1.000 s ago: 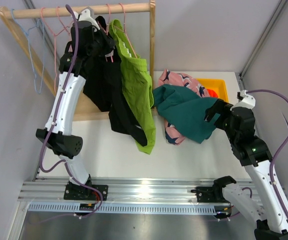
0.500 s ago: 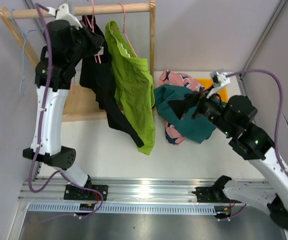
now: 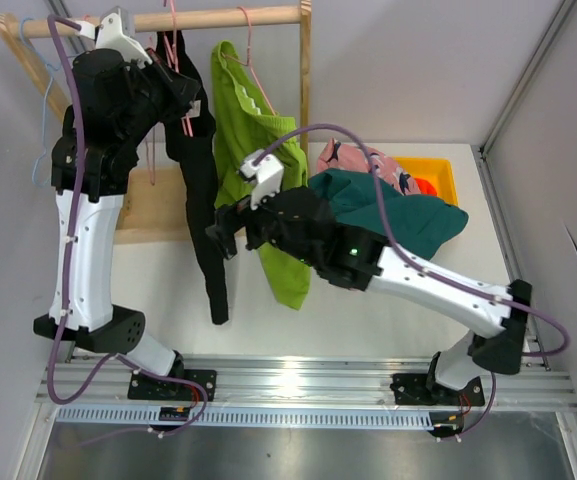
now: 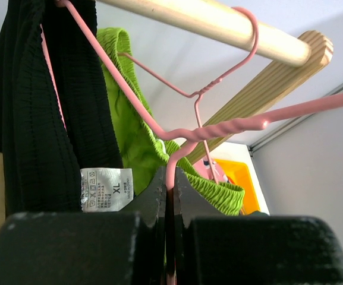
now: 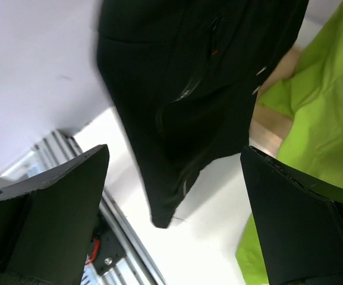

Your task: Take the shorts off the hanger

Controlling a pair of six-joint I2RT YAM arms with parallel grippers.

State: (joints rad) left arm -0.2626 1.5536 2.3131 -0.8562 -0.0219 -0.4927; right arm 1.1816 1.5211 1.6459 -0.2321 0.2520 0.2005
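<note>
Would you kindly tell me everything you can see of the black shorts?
The black shorts hang long and narrow from a pink hanger by the wooden rail, left of the lime green shorts, their lower end dangling free. The fabric looks soft, ribbed near the top, with a white XL label and a zip. The left gripper has its jaws shut on the hanger's wire; the right gripper, jaws open, faces them without touching.

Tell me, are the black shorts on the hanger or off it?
On. The black shorts drape over the pink hanger, whose wire the left gripper pinches, and they hang straight down.
</note>
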